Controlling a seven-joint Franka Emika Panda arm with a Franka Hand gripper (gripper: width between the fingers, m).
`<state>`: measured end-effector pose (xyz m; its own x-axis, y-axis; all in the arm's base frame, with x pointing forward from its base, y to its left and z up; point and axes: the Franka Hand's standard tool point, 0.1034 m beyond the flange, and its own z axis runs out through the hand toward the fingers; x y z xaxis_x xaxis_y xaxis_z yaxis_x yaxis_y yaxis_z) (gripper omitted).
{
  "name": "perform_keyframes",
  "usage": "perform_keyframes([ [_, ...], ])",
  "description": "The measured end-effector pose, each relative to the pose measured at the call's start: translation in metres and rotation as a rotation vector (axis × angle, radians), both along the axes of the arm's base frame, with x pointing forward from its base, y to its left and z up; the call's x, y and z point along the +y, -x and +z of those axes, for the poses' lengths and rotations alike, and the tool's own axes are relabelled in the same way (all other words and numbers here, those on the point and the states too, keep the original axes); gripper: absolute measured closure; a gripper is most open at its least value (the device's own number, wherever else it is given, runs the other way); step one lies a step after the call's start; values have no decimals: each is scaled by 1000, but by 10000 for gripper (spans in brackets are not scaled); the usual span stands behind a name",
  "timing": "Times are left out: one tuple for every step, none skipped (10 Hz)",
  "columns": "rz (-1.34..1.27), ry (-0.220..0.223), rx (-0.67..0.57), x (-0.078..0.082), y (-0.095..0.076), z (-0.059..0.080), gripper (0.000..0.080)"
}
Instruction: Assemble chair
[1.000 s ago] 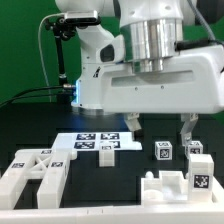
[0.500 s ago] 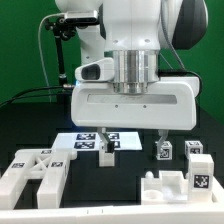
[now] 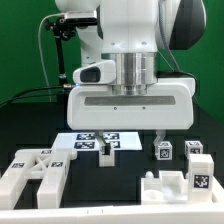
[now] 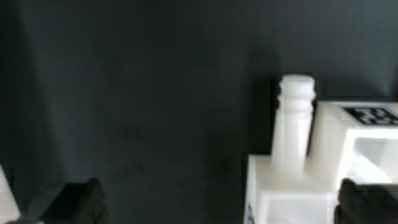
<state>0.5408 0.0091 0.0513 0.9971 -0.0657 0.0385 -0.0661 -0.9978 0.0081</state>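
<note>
My gripper [image 3: 131, 146] hangs open and empty above the black table, just in front of the marker board [image 3: 85, 140]. A flat white chair panel [image 3: 35, 170] with tags and cutouts lies at the exterior view's left. A chunky white chair block [image 3: 168, 186] with a tag sits at the front right. In the wrist view the gripper [image 4: 226, 205] shows both dark fingertips [image 4: 80, 200] wide apart. A white part with an upright post [image 4: 295, 110] lies below, close to one finger, and nothing is held.
Two small tagged cubes [image 3: 163, 152] [image 3: 195, 150] stand behind the right block. The arm's white base [image 3: 90, 72] and a black cable [image 3: 45, 60] are at the back. A green wall closes the scene behind.
The hand has swung toward the exterior view's left and sunk a little since a second ago. In the last half second it barely moved. No parts have moved.
</note>
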Motion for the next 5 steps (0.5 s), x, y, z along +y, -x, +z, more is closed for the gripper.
perform_keyframes([
  [10, -7, 89, -14, 16, -2, 151],
  [12, -13, 211, -30, 28, 3, 151],
  [35, -13, 232, -44, 28, 6, 151],
  [27, -23, 261, -50, 33, 7, 151],
  [14, -37, 380, -48, 41, 9, 151],
])
